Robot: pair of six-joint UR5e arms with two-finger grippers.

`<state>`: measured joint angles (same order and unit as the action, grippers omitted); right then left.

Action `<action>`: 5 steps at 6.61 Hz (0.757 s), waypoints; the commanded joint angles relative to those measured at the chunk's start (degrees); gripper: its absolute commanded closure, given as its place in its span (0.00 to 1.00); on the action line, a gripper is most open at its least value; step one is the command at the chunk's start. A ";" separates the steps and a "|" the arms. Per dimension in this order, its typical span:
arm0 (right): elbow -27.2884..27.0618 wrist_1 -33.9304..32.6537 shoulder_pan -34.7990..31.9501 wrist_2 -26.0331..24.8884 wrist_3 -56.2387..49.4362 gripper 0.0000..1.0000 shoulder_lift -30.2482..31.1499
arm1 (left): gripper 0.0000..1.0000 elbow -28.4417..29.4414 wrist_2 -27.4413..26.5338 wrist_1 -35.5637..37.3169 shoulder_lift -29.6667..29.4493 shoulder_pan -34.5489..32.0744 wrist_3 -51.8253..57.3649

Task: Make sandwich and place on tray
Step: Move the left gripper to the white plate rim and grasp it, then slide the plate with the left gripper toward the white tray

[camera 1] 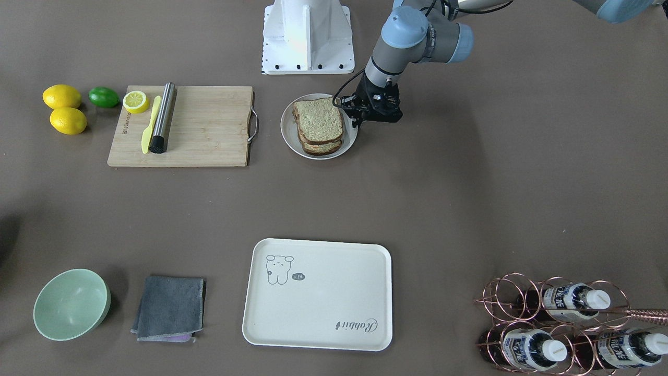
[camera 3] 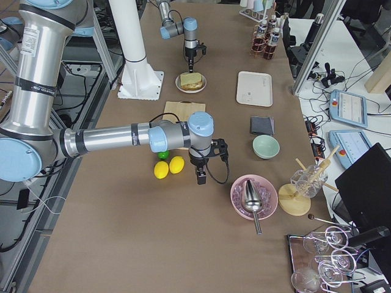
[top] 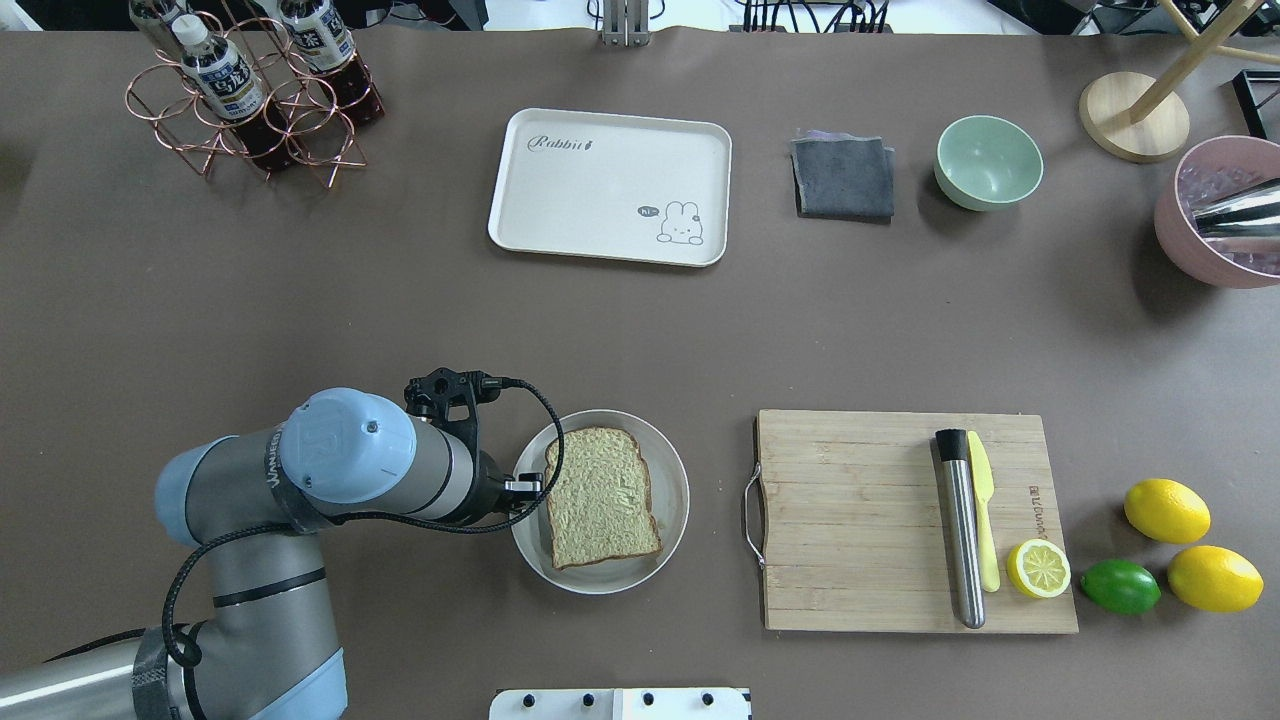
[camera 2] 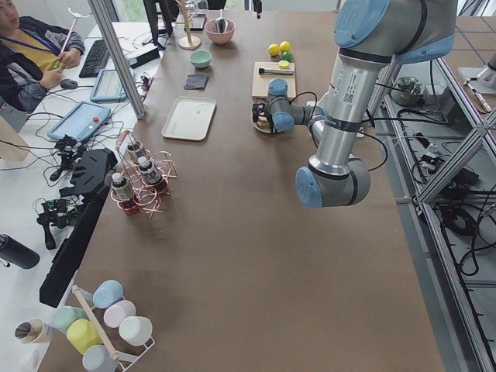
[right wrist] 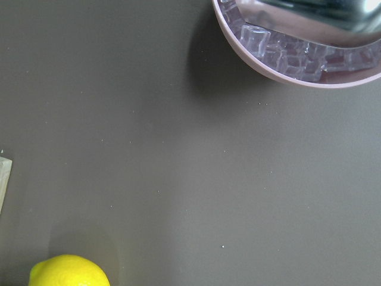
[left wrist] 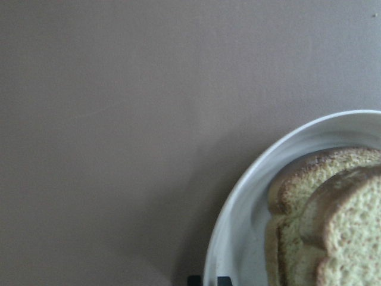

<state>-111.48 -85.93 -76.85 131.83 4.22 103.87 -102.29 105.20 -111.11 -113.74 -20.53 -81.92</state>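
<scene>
The sandwich (camera 1: 318,122) lies on a round white plate (camera 1: 288,130): stacked brown-crusted bread slices, with no egg showing. It also shows in the overhead view (top: 600,495) and the left wrist view (left wrist: 333,226). My left gripper (camera 1: 359,119) points down at the plate's rim (left wrist: 238,226). Its fingertips (left wrist: 193,279) stand close together with the rim between them. The cream tray (camera 1: 323,297) lies bare across the table (top: 600,190). My right gripper (camera 3: 200,178) hovers over bare table beside the lemons; I cannot tell whether it is open or shut.
A wooden cutting board (top: 860,520) with a steel rod, a yellow knife and a lemon half lies beside the plate. Lemons and a lime (top: 1118,586) lie past it. A grey cloth (top: 843,178), a green bowl (top: 988,162), a bottle rack (top: 250,100) and a pink ice bowl (right wrist: 297,42) stand around.
</scene>
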 commanded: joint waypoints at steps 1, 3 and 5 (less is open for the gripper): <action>-0.32 -0.03 -0.23 0.18 0.00 0.00 -0.07 | 1.00 -0.36 0.18 -0.07 -0.08 -0.04 -0.87; -0.32 -0.55 -0.14 0.27 0.00 0.00 -0.60 | 1.00 -1.68 0.62 -0.42 -0.25 -2.92 -0.87; -0.49 -0.64 -0.14 0.09 0.00 0.00 -0.51 | 1.00 -0.99 7.10 -3.66 -0.34 -8.19 -0.87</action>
<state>-111.84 -86.50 -77.00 131.97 4.22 103.34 -103.63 109.28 -113.21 -114.01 -25.98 -82.79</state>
